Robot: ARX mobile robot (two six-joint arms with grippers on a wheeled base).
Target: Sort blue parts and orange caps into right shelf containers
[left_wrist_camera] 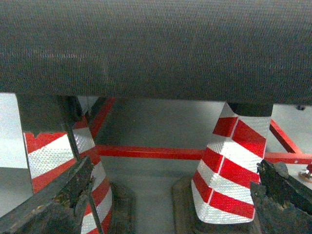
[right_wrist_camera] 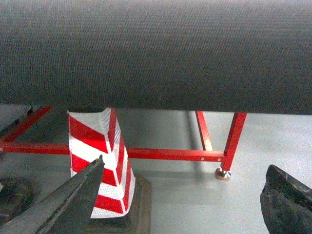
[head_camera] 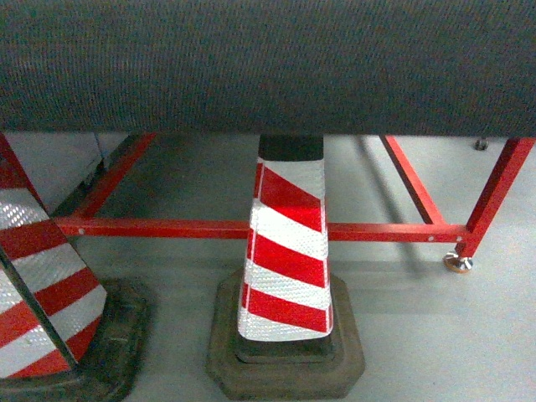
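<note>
No blue parts, orange caps or right shelf containers show in any view. My left gripper (left_wrist_camera: 170, 195) is open, its two dark worn fingers (left_wrist_camera: 58, 202) at the bottom corners of the left wrist view, nothing between them. My right gripper (right_wrist_camera: 187, 195) is also open and empty, one finger (right_wrist_camera: 73, 200) low on the left and the other at the lower right. Neither gripper appears in the head view. A dark textured band (head_camera: 268, 63) fills the top of every view and hides what lies beyond.
A red-and-white striped cone (head_camera: 285, 251) on a dark base stands on the grey floor straight ahead, a second cone (head_camera: 42, 285) at the left. Behind them runs a red metal frame (head_camera: 167, 227) with a leg and foot (head_camera: 458, 263) at the right.
</note>
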